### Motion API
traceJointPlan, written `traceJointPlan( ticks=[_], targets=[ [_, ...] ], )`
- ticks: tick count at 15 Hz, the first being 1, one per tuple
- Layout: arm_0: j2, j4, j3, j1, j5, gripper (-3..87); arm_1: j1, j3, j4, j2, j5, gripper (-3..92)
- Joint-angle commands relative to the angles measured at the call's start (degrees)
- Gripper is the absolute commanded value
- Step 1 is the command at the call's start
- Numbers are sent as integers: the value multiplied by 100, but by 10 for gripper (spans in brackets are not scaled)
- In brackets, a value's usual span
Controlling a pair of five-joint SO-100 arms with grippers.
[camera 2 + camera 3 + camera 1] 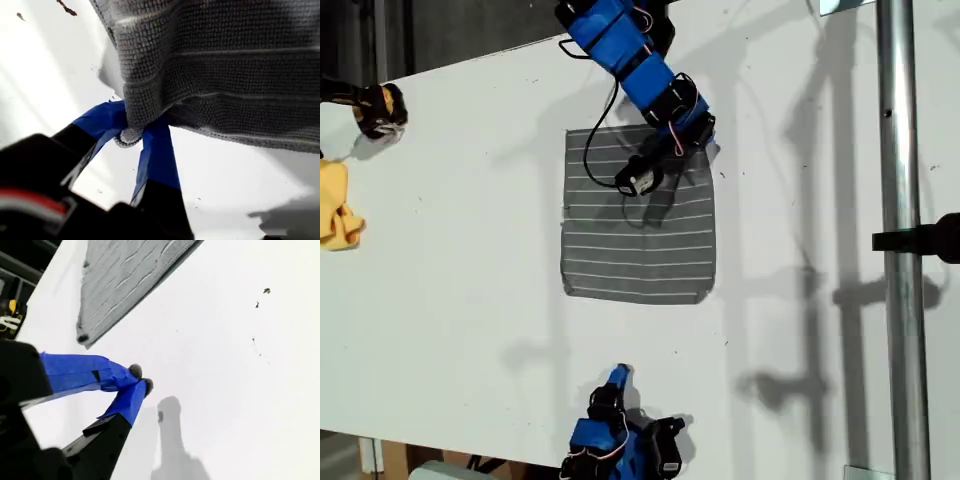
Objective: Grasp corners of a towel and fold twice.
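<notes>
Now | my first gripper [131, 131] pinches towel [638, 230] corner [129, 136] | my second gripper [140, 380] closed, empty

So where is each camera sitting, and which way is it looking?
Exterior view: sits high above, looking down on the white table, the towel, both blue arms and a yellow cloth.
First wrist view: rides my first hand, looking along its blue fingers pinching a towel corner.
Second wrist view: rides my second hand, shut on nothing above bare table, facing the towel's edge.
All three share the towel.
</notes>
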Motion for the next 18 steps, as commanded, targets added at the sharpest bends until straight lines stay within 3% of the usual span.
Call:
traceJointPlan(
  ticks=[1,6,9,14,18],
  targets=[
    [-62,-580,-325,413,-202,-25,53,-26,-123,202,-123,-1],
    [-4834,-756,-4236,1037,167,-25,308,-105,-123,185,-466,-1],
    [-7471,246,-7066,1362,756,-23,334,-132,-123,176,-483,-1],
    [-10002,1854,-10661,1415,1784,-23,352,-185,-53,176,-527,-1],
    [-11391,2021,-12401,1608,2215,-23,343,-193,-18,202,-527,-1]
  ],
)
